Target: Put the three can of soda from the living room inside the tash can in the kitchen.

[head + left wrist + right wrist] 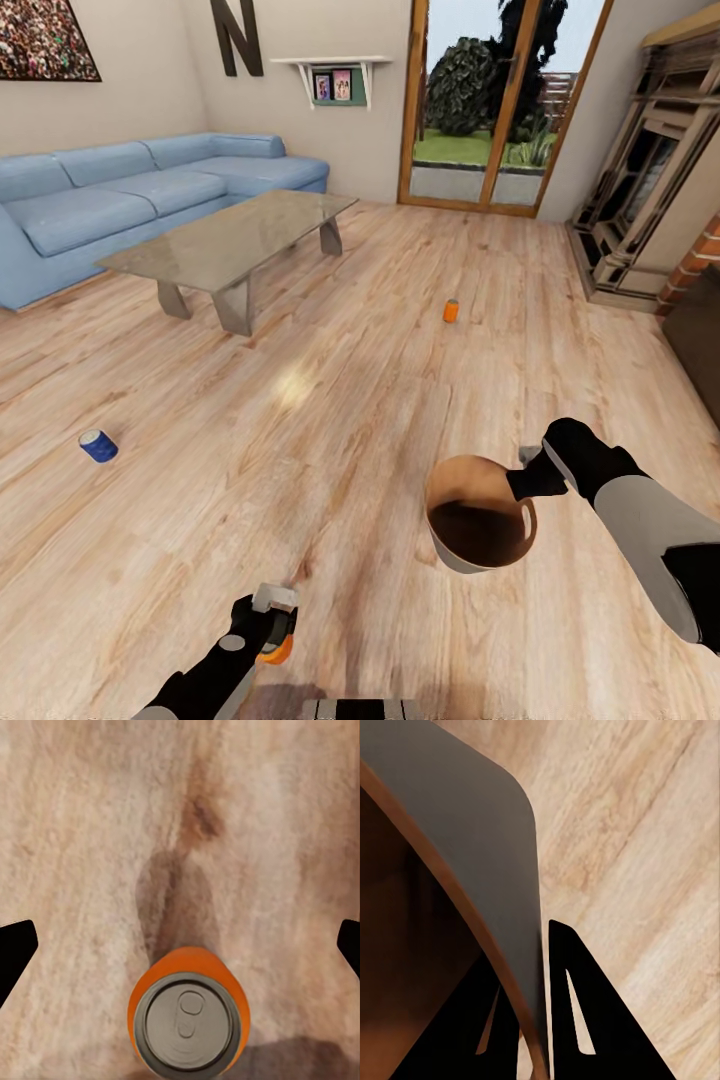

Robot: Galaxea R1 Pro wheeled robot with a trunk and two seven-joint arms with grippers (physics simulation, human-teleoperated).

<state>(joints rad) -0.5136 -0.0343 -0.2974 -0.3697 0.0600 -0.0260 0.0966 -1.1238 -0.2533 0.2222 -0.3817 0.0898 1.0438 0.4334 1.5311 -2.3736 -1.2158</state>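
Start at the bottom of the head view, where your left gripper (272, 625) hangs over the upright orange cylindrical soda can (280, 648) on the light wood-plank floor (330, 420). In the left wrist view that can (187, 1014) sits low in the frame, between the two dark fingers (15, 949) but toward one edge of their reach, and the fingers are spread wide with bare floor on both sides. I judge the step in hand to be the grasp of this can: bring the wrist over it until the silver lid with its pull tab lies midway between the fingers, come straight down, then close gently, since a smooth thin can will likely tip or skid if one finger arrives first.

Further up, at the lower right of the head view, your right gripper (528, 478) has its fingers pinched on the rim of the small round grey bin with a dark brown inside (480, 525), held off the floor with its mouth tilted toward you. Keep it level enough to take the drop.

At the left edge stands the blue can with a white band (98, 445), upright. Beyond, near the middle, a second orange can (451, 311) stands upright, right of the grey low desk (235, 240).
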